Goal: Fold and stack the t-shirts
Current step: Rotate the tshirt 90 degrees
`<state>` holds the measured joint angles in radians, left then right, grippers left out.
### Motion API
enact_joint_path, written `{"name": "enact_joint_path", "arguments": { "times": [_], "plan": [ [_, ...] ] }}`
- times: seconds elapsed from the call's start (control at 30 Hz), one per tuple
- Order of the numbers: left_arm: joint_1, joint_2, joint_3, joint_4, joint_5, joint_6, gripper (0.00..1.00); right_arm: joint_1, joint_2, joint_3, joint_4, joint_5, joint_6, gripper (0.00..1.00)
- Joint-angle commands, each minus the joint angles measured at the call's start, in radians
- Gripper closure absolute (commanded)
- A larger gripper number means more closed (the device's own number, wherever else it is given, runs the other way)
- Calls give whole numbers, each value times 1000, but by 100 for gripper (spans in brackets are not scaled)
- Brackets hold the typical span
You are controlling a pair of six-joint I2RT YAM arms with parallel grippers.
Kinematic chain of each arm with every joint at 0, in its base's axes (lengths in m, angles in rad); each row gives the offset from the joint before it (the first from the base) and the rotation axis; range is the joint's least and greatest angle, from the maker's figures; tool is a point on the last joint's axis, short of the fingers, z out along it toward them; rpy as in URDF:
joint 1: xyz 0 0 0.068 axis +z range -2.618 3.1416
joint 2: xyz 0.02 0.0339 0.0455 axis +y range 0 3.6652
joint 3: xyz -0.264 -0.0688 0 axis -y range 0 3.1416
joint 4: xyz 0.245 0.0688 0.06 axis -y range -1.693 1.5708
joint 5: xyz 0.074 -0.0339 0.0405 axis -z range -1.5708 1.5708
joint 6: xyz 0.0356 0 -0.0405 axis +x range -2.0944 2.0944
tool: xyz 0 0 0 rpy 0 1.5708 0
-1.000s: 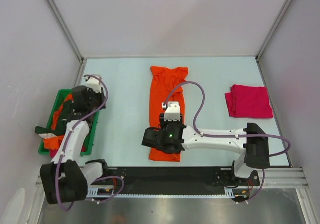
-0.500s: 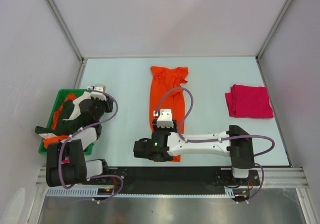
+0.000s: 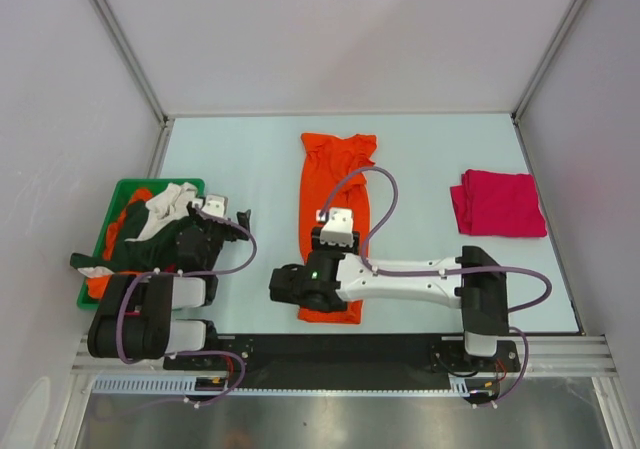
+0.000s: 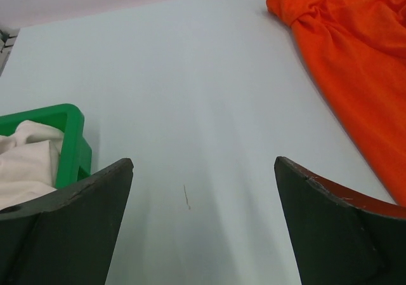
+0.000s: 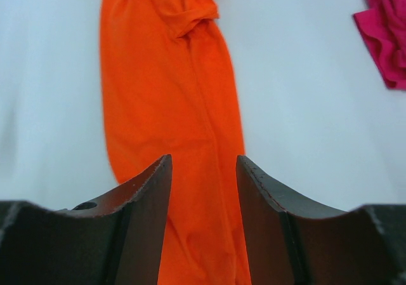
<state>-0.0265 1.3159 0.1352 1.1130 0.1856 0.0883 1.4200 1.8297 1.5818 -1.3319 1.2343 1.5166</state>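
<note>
The left gripper (image 4: pixel 203 171) is spread wide at lower left in the top view; the right gripper (image 5: pixel 203 163) is held narrowly parted over the orange t-shirt (image 5: pixel 168 88)

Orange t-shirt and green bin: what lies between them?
Only the left gripper, fingers open, above bare table, seen in the top view between green bin and orange t-shirt.

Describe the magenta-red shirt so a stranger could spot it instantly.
Start at the pale table. Along its right side lies the magenta-red t-shirt. It alone is folded into a compact square; the orange t-shirt mid-table lies long and narrow, and the other t-shirts are heaped in the green bin.
</note>
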Motion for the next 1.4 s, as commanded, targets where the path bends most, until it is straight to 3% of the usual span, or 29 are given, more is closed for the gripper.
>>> {"name": "enact_joint_path", "arguments": {
  "times": [0.0, 0.3, 0.4, 0.47, 0.5, 0.53, 0.57, 0.63, 0.83, 1.03, 1.3, 1.37],
  "plan": [
    [-12, 19, -14, 166, -37, 16, 0, -75, -96, -54, -181, 73, 70, 50],
    [-12, 14, -14, 153, -38, 13, 0, -297, -239, -203, -132, 227, -33, 46],
    [-12, 14, -14, 153, -38, 13, 0, -381, -320, -293, 127, 255, -319, 45],
    [-12, 16, -14, 153, -38, 13, 0, -421, -397, -370, 502, 220, -722, 45],
    [-12, 14, -14, 153, -38, 13, 0, -438, -427, -460, 660, 101, -878, 44],
    [-12, 14, -14, 153, -37, 13, 0, -464, -461, -518, 944, 11, -1018, 43],
    [-12, 14, -13, 153, -38, 13, 0, -478, -521, -558, 1033, -66, -1158, 41],
    [-12, 14, -14, 153, -38, 14, 1, -512, -540, -620, 1195, -264, -1219, 41],
    [-10, 14, -14, 153, -38, 13, 1, -608, -392, -455, 1120, -377, -1286, 39],
    [-12, 16, -14, 153, -38, 13, 0, -667, -451, -519, 1175, -435, -1267, 39],
    [-10, 22, -16, 171, -41, 13, 0, -694, -481, -534, 1096, -469, -1230, 39],
    [-12, 17, 13, 98, -118, -16, 0, -716, -477, -534, 1067, -510, -1205, 39]
  ]
}}
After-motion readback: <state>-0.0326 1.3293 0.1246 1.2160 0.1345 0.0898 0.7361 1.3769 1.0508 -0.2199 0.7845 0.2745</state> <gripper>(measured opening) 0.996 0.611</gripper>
